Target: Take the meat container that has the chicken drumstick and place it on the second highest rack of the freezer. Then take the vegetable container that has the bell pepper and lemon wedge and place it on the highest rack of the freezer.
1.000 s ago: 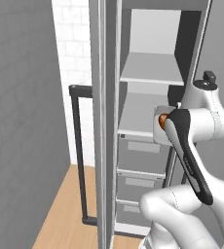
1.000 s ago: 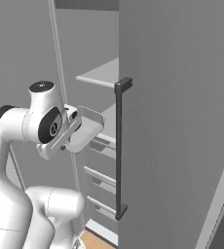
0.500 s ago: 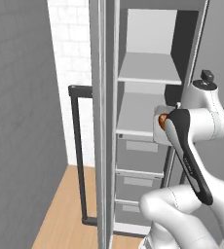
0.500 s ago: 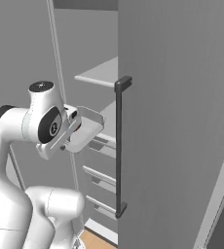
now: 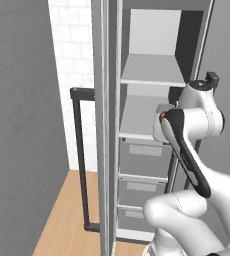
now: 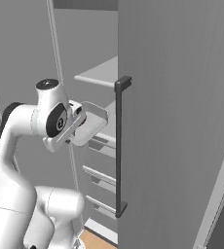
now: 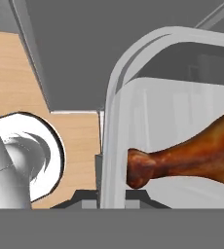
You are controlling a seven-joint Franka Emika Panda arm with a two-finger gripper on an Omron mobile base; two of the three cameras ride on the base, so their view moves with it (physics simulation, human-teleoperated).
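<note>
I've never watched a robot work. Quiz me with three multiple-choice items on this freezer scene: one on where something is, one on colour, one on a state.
1. Where is the glossy orange-brown chicken drumstick?
A. in the clear plastic container
B. on the wooden floor
C. in a drawer

2. What colour is the freezer's long bar handle?
A. white
B. black
C. red

3. The tall grey freezer is:
A. shut
B. open
C. tipped over

Answers: 1 A, the hand view shows it behind the clear wall. 2 B, the bar is dark. 3 B, the flat light-grey shelves are exposed.

The chicken drumstick [image 7: 192, 158] runs off the hand view's right edge, and the fingertips show on either side of the meat container's wall.
</note>
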